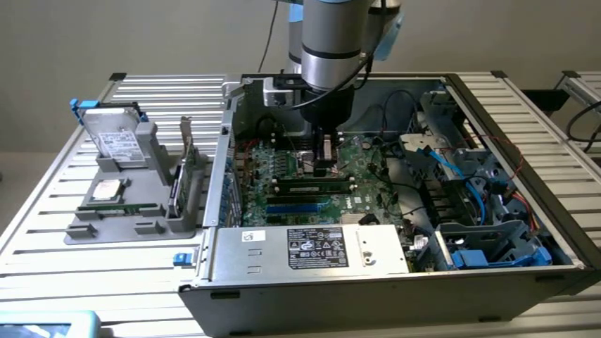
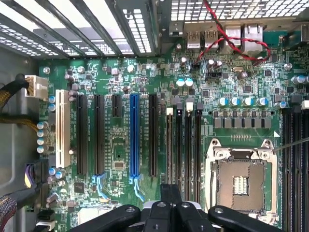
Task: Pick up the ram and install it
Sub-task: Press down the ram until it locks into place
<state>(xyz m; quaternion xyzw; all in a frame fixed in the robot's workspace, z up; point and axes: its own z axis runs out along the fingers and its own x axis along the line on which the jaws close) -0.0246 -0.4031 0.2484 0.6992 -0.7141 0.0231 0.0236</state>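
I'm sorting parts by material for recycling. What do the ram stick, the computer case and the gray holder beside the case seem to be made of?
The ram: green circuit board with dark chips, matte, probably fiberglass laminate. The computer case: dull gray sheet metal, judging by its thin folded edges and perforated panels. The gray holder: likely molded or printed plastic, uniformly matte with blocky shapes.

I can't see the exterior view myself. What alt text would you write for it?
A robot arm reaches down into an open computer case, its gripper low over the green motherboard just above a ram stick lying in its slot. On the exterior view's left, a grey holder carries a hard drive and an expansion card.
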